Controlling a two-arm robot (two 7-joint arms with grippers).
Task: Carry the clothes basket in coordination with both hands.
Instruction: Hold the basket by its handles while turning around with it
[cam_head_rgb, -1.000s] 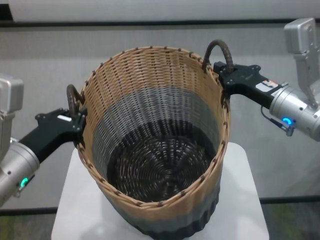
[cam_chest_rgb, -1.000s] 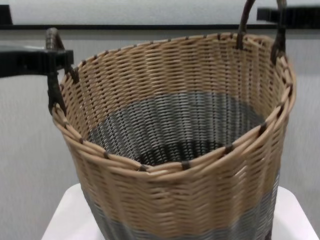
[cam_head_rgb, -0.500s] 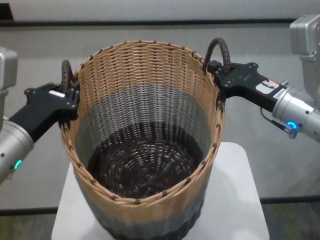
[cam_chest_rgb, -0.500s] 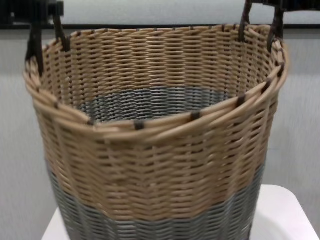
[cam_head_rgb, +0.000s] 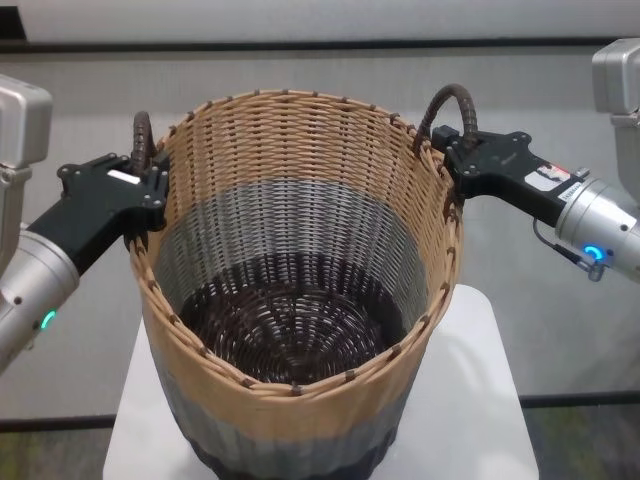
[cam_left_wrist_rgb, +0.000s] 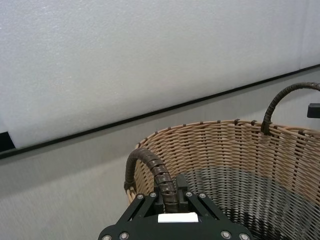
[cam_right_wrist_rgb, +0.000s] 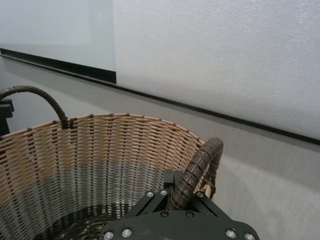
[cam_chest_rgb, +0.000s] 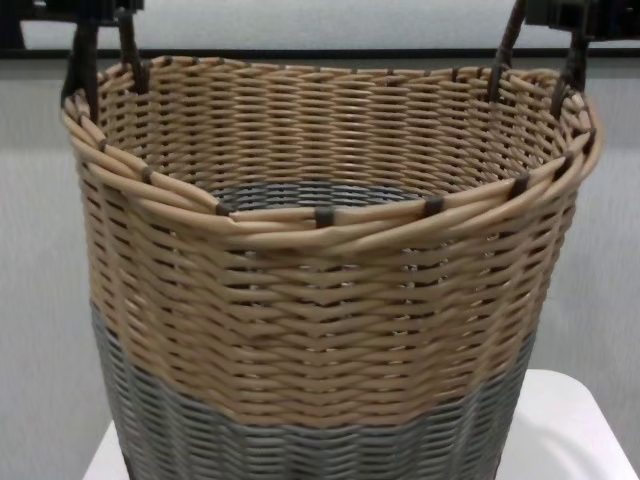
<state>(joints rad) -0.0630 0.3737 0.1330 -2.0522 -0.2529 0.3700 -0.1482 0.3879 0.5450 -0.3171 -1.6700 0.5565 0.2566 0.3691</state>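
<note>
Since a second ago the clothes basket has swung from a marked tilt, with its right rim high, to nearly level, and in the chest view it fills more of the frame, which suggests the left arm has done most of the raising. The left gripper has come up to about the height of the right gripper. Each is pressed together on a dark wrapped handle: the left handle runs straight into the left gripper's closed fingers, and the right handle likewise passes between the right gripper's fingers. The basket hangs between the two grippers, its rim just inside each, its empty woven floor well below them. The white table lies beneath the basket's grey band; whether the base has cleared the top cannot be told, since the underside is hidden. My judgement is that the lift is under way and the levelling is good news: an even load on both handles makes a slip or twist less likely while carrying.
</note>
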